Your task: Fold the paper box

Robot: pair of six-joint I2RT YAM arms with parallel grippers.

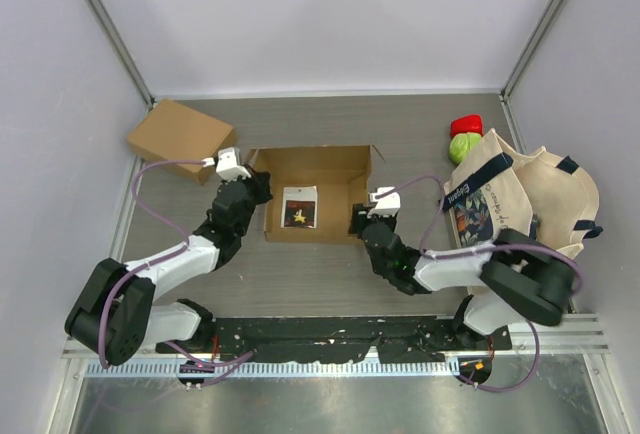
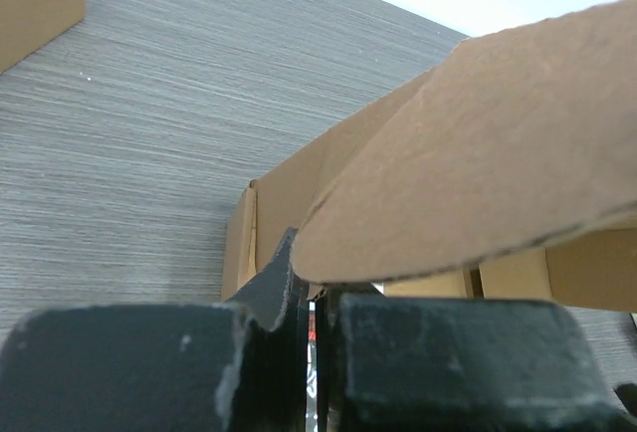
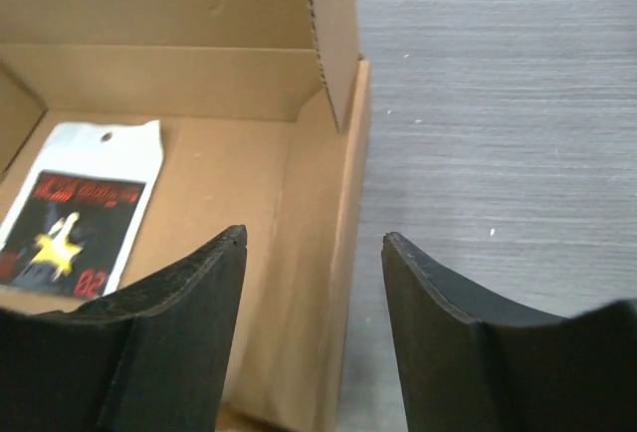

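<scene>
Grey table seen from above, with a cloth tote bag at its right edge and the paper box lying open at the centre, between the two arms; a smaller closed carton sits at the far left. We judge the paper box light and fairly stiff. Its thin cardboard is apt to crease, or to slide on the table if pushed from one side only, so we would take it by the side walls and flaps near their fold lines. The right gripper has its fingers spread astride the right wall, one inside and one outside, not yet pinching. The left gripper sits at the left side beneath a raised flap, fingers pressed together; whether they catch any cardboard we cannot tell. A printed packet lies on the box floor
</scene>
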